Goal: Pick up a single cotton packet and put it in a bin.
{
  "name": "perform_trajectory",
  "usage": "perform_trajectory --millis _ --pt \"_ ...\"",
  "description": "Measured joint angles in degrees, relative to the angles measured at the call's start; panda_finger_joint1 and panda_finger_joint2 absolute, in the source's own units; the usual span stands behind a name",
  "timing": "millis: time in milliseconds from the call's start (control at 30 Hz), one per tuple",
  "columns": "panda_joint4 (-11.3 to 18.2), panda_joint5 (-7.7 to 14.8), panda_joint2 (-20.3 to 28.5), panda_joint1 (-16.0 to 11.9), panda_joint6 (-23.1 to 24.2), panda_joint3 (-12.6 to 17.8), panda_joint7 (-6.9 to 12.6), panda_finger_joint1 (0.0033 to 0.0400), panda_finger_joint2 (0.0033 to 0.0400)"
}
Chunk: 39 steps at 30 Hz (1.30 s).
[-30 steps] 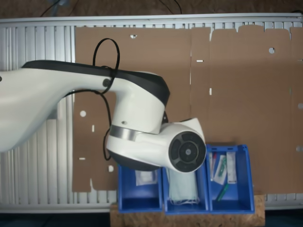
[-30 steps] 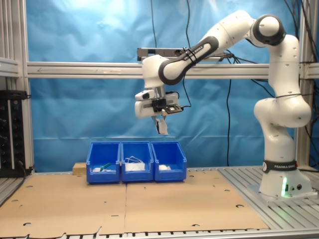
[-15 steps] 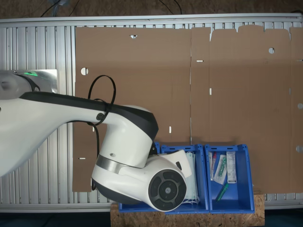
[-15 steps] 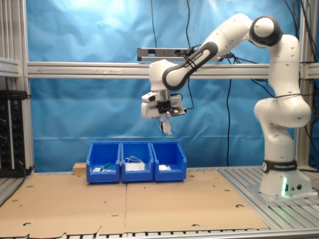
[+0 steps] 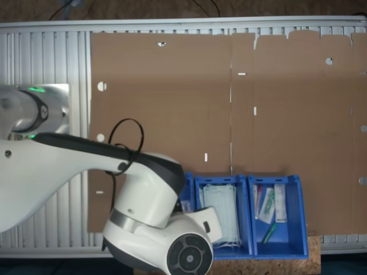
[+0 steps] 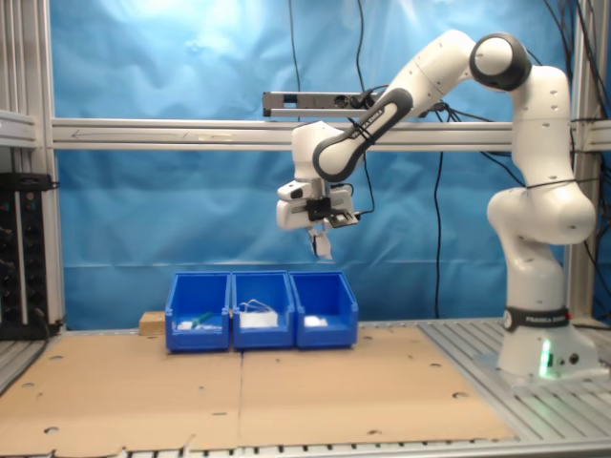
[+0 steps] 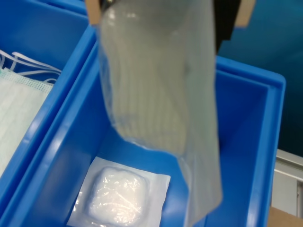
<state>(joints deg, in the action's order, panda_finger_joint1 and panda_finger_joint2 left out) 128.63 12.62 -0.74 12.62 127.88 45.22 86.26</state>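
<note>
Because my hand pinches the cotton packet by its top edge, it dangles freely above the bin at the bench's far edge, where another packet already lies, beside the mask bin.

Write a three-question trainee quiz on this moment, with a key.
1. True or false: the gripper hangs well above the row of blue bins in the second exterior view.
2. Multiple choice: in the wrist view, what lies on the floor of the bin under the held cotton packet? A) syringes B) a white padded packet C) nothing
3. Fill in: in the first exterior view, the middle bin holds pale green ____.

Key: 1 true. 2 B. 3 face masks.
</note>
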Motion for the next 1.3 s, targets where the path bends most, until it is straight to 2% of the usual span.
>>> perform_trajectory --millis 367,733,1300 --pt "0.0 0.3 -0.4 0.0 1.3 0.1 1.64 0.0053 0.0053" --pt "0.0 0.5 -0.4 0.0 2.0 0.1 4.61 0.0053 0.0053" --pt "0.0 0.6 -0.4 0.0 2.5 0.1 7.21 0.0053 0.0053"
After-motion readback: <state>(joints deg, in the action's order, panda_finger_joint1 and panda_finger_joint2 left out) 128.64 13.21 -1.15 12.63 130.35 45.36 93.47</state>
